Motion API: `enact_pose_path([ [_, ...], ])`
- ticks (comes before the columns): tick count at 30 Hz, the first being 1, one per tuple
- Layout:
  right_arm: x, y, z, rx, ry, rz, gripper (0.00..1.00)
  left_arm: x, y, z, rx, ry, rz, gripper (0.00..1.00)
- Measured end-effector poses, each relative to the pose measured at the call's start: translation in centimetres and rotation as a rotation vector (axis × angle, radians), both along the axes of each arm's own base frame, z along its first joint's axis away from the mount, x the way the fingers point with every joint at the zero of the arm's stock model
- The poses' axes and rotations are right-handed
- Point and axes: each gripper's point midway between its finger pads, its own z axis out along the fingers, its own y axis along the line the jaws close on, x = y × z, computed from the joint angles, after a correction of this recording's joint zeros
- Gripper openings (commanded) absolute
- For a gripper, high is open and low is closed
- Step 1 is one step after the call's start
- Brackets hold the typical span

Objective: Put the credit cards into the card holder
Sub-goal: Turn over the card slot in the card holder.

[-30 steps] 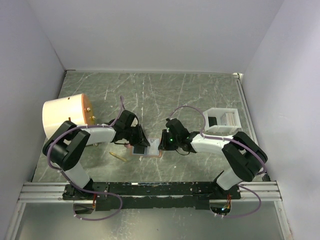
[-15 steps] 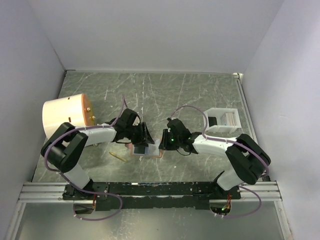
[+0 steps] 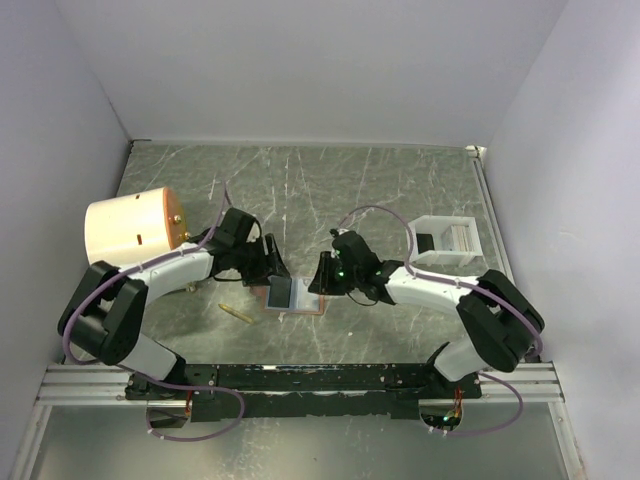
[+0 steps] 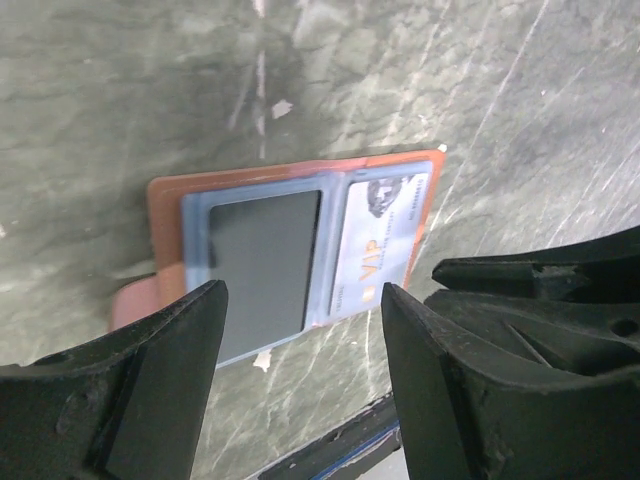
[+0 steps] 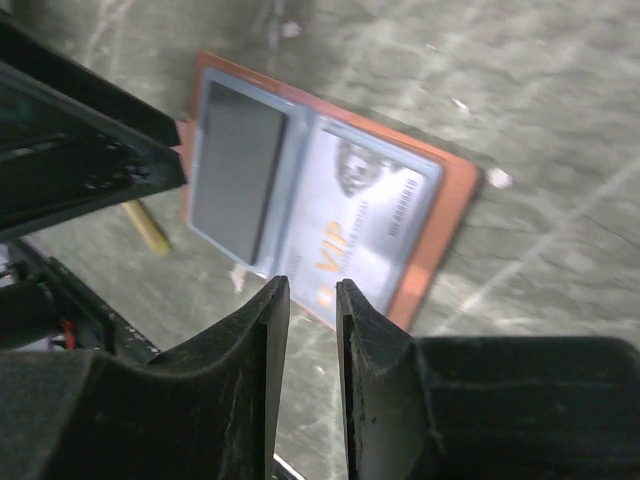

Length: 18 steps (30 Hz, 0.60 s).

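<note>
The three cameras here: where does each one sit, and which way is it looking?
Top external: above and behind the arms, looking down at the table; the left arm and right arm show whole.
Left wrist: on the left arm, looking down at the open card holder; its wide-open jaws frame it.
Right wrist: on the right arm, looking down at the same holder; its jaws stand narrowly apart.
Shared: both wrist views show the VIP card in the holder.

even soft light overhead, faint shadows; wrist views' near fingers blurred.
</note>
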Motion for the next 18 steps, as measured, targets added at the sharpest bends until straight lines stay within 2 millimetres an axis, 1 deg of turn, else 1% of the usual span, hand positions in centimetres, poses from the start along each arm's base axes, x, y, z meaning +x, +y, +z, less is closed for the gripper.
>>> enact_pose_path([
  [2, 0.2, 1.1, 0.6, 0.027, -0.002, 0.011, 0.26, -0.1, 0.8, 0.0, 0.001, 0.002, 0.014, 0.71],
  [5, 0.4, 3.1, 1.2, 0.061, 0.004, 0.033, 0.26, -0.3, 1.4, -0.3, -0.007, 0.016, 0.021, 0.72],
  [9, 0.4, 5.4, 0.9, 0.081, 0.023, 0.062, 0.25, -0.4, 1.7, -0.3, -0.022, 0.029, 0.017, 0.73],
  [13, 0.2, 6.6, 0.1, 0.068, 0.041, 0.074, 0.23, -0.4, 2.4, -0.3, -0.047, 0.043, 0.034, 0.73],
  [18, 0.6, 6.9, -1.0, 0.036, 0.052, 0.068, 0.19, -0.5, 2.9, -0.4, -0.066, 0.063, 0.045, 0.73],
])
